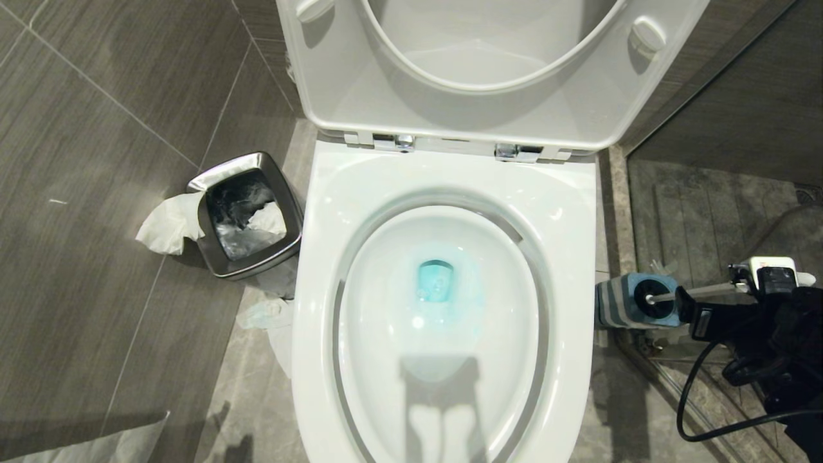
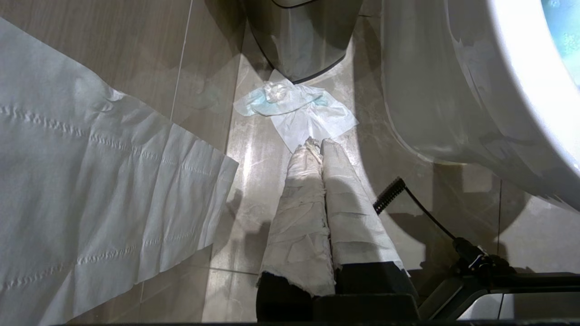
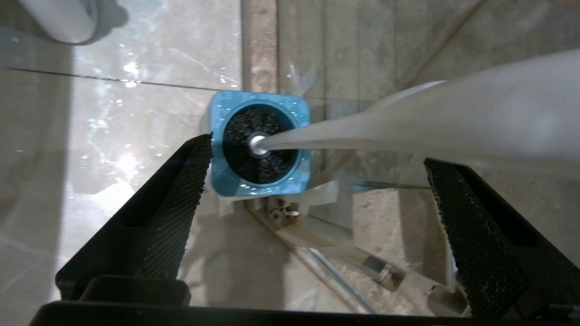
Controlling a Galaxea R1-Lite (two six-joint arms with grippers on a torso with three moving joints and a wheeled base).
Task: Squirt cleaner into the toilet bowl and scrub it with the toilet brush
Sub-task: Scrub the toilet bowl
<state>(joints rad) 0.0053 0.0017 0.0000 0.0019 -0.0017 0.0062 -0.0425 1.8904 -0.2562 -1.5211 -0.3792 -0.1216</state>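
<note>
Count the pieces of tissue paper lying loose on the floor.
2. One white piece lies at the steel bin's foot, and one blue-stained piece between the bin and the toilet bowl. The bin may hide others.

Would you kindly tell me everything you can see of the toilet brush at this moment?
The toilet brush has a long slim white handle, plastic by its look, widening toward its free end, and a round black bristle head on a metal neck. It stands seated in its blue-topped striped holder on the floor to the right of the toilet bowl. The right end effector is open with the handle between its fingers, not yet gripped.
</note>
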